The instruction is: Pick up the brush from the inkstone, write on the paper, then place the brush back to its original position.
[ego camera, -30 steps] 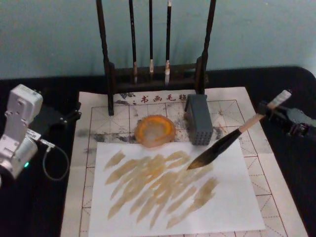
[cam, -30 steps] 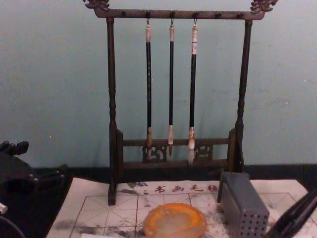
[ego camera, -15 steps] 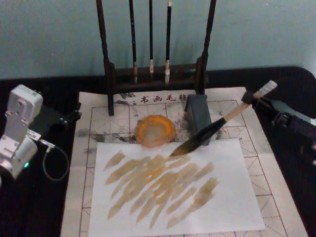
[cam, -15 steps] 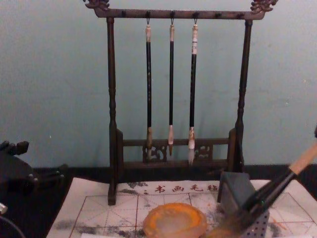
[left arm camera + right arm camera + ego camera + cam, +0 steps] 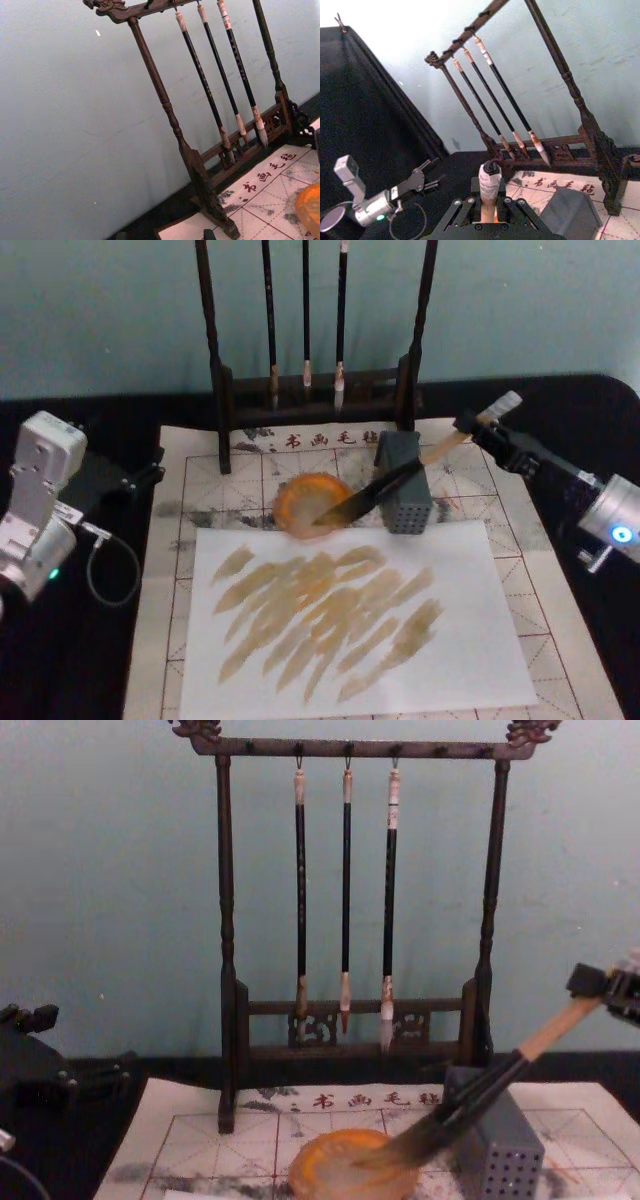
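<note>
Inkstone (image 5: 310,210) half off left wrist view

Three thin brushes (image 5: 305,315), one large brush (image 5: 385,485), one inkstone (image 5: 291,506), one rack (image 5: 212,340), one grey block (image 5: 405,502).

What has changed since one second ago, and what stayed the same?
The right gripper, shut on the brush, carried it from above the white sheet back toward the stand; its bristles now reach the inkstone. The left gripper, the sheet's strokes and the grey block stayed.
</note>
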Robot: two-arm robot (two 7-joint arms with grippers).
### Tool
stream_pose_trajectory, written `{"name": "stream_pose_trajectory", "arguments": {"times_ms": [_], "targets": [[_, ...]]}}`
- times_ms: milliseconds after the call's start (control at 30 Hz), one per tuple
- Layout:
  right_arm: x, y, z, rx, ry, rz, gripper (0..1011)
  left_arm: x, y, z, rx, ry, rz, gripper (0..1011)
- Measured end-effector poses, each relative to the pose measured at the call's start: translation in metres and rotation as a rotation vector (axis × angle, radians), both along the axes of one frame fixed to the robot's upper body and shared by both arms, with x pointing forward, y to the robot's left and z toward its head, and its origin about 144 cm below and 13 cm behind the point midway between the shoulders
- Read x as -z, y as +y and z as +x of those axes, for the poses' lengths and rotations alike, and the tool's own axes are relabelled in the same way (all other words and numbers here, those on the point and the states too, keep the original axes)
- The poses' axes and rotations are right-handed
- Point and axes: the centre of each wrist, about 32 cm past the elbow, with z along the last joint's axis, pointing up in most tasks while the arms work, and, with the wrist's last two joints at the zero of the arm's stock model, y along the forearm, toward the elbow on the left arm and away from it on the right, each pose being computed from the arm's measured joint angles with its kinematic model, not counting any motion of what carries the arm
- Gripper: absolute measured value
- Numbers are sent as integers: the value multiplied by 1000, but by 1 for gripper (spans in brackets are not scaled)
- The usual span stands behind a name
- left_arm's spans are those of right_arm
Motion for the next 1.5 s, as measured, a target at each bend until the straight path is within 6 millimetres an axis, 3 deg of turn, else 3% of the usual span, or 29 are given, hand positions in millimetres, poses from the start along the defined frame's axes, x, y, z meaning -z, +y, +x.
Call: {"name": "stream_pose_trajectory", "arguments": {"times_ms": [633, 1500], "targets": [[19, 28, 29, 27, 24, 31, 177, 0, 0, 0, 0, 0, 0, 1001], [38, 41, 44, 55, 114, 62, 177, 0, 0, 0, 0, 0, 0, 1001]]}}
